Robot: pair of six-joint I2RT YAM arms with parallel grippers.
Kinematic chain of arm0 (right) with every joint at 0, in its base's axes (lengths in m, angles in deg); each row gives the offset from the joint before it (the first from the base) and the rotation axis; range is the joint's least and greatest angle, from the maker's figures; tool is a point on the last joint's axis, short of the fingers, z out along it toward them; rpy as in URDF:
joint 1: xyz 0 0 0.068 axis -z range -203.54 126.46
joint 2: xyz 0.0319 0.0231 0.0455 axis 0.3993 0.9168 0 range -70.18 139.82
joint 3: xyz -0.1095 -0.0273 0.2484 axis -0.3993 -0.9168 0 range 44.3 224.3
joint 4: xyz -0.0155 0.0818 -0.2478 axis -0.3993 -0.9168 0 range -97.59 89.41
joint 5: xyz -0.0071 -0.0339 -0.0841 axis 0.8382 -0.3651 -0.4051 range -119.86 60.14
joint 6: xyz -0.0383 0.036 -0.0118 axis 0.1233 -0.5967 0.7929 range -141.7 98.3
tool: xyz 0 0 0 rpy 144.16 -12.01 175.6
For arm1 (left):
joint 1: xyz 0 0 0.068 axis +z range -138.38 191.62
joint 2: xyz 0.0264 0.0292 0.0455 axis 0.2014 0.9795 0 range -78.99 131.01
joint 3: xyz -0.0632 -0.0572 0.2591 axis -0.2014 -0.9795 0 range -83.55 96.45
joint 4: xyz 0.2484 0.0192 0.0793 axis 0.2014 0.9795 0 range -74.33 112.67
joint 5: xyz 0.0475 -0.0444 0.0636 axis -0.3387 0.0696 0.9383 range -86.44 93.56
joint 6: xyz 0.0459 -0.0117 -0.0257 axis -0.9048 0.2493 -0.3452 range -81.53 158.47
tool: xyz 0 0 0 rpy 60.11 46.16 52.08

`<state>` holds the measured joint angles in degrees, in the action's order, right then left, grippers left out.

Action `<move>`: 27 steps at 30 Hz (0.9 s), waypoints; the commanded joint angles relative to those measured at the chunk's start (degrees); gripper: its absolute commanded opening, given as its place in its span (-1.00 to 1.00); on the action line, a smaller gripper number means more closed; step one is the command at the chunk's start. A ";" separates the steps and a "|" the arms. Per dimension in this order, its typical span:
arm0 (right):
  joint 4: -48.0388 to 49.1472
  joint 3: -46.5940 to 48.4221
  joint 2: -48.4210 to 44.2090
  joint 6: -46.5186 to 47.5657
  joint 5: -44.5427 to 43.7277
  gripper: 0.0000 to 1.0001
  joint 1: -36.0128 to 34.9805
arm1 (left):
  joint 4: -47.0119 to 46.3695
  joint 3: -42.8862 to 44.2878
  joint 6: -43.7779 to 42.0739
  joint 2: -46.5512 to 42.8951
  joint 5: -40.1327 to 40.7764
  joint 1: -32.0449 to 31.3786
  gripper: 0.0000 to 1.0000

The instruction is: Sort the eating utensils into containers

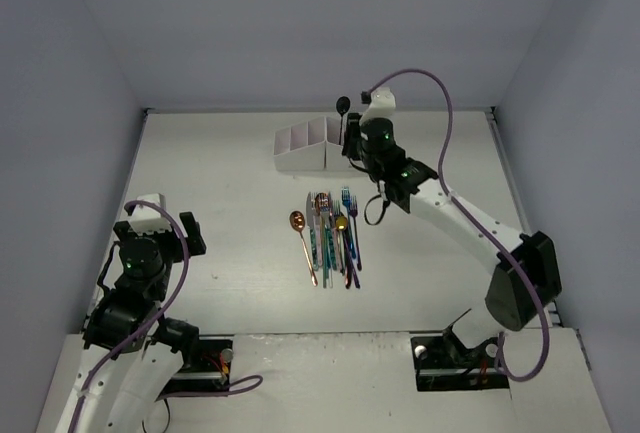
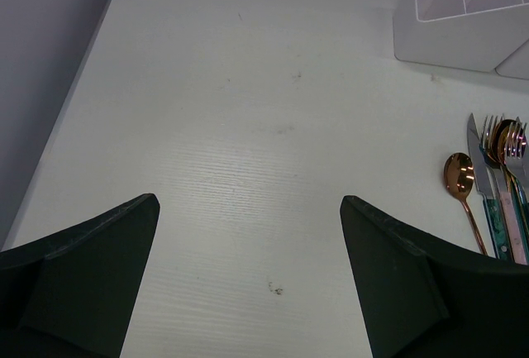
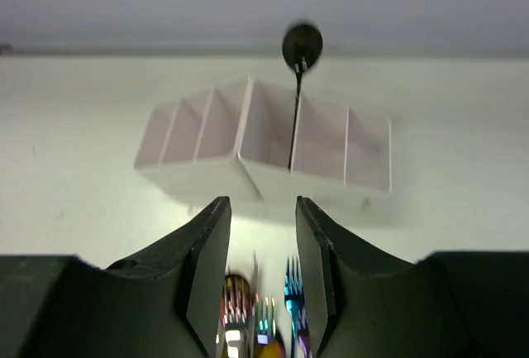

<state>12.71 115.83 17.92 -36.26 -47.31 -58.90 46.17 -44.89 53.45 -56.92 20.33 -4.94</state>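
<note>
The white divided container (image 1: 305, 148) (image 3: 264, 139) stands at the back of the table. A black spoon (image 1: 343, 106) (image 3: 302, 45) stands upright in one of its right compartments, bowl up. My right gripper (image 1: 353, 150) (image 3: 263, 207) hovers just in front of the container, open, with nothing between its fingers. Several eating utensils (image 1: 335, 238) lie in a bunch at mid-table, and forks (image 3: 291, 292) show below the right jaws. A copper spoon (image 1: 300, 225) (image 2: 459, 178) lies at the bunch's left side. My left gripper (image 1: 165, 218) (image 2: 248, 205) is wide open over bare table at the left.
Grey walls enclose the table on the left, back and right. The left wrist view shows the container's corner (image 2: 463, 19) at top right and the utensil bunch (image 2: 504, 184) at the right edge.
</note>
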 commanded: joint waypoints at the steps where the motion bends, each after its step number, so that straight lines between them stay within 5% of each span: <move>1: -15.01 -8.81 -6.71 -7.53 5.78 -0.31 -1.06 | -4.13 0.45 -0.31 0.97 0.17 -0.41 0.79; 11: -19.63 -19.39 -8.41 -9.26 9.74 -0.40 -4.82 | -3.87 0.46 -0.39 1.58 0.26 -0.49 0.79; 27: -19.23 -17.42 3.16 -8.99 7.97 -0.54 -9.29 | -3.74 0.37 -0.48 1.67 0.18 -0.49 0.79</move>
<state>-7.65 96.04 19.61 -44.79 -37.21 -68.16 46.18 -44.89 53.45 -56.22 20.33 -5.20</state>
